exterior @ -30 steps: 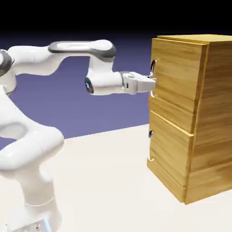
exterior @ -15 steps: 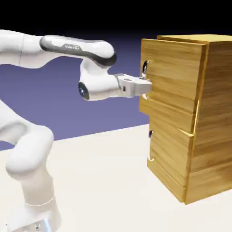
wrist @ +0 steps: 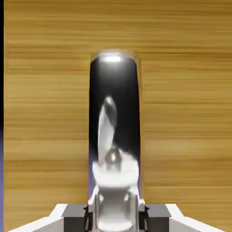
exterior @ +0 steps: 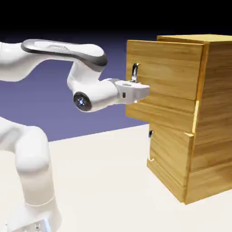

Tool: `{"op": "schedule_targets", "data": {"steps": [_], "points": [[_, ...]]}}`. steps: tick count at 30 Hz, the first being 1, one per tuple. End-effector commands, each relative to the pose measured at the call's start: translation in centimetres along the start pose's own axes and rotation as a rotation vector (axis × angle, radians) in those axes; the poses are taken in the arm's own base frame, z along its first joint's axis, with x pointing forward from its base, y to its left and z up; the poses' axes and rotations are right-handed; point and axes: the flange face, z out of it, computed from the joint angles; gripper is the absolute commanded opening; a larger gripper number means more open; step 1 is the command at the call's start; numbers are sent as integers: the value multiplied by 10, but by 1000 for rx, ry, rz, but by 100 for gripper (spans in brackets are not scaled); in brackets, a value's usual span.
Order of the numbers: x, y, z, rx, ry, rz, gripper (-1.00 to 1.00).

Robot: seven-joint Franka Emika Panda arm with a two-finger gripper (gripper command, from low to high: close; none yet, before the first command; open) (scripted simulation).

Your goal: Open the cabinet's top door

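The cabinet point(exterior: 213, 118) of golden-brown wood stands at the exterior view's right. Its top door point(exterior: 167, 68) sticks out well to the left of the cabinet's front, above the flush lower panel point(exterior: 170, 154). My gripper point(exterior: 139, 90) is shut on the top door's curved handle point(exterior: 134, 71), gripping its lower part. In the hand view the handle point(wrist: 113, 118) fills the middle as a shiny dark and white bar against the door's wood point(wrist: 181, 113), running down between my fingertips point(wrist: 77, 215) at the bottom edge.
The lower panel's own small handle point(exterior: 150, 146) shows at its left edge. The white table point(exterior: 104, 181) stretches out in front of the cabinet, with my arm's base point(exterior: 34, 199) at the lower left.
My gripper has drawn back to the left with the handle in it, and the top door has come out of the cabinet with it. The lower panel has not moved.
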Motion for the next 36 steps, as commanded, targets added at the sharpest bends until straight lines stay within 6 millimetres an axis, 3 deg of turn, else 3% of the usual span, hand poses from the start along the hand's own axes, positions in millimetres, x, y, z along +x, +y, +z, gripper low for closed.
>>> {"op": "schedule_targets", "data": {"steps": [1, 12, 23, 36], "points": [[2, 2, -5, 13, -12, 2, -100], [30, 31, -54, 176, -175, 1, -100], [79, 80, -103, 393, -392, 1, -100], [144, 145, -131, 639, -638, 1, -100]]}}
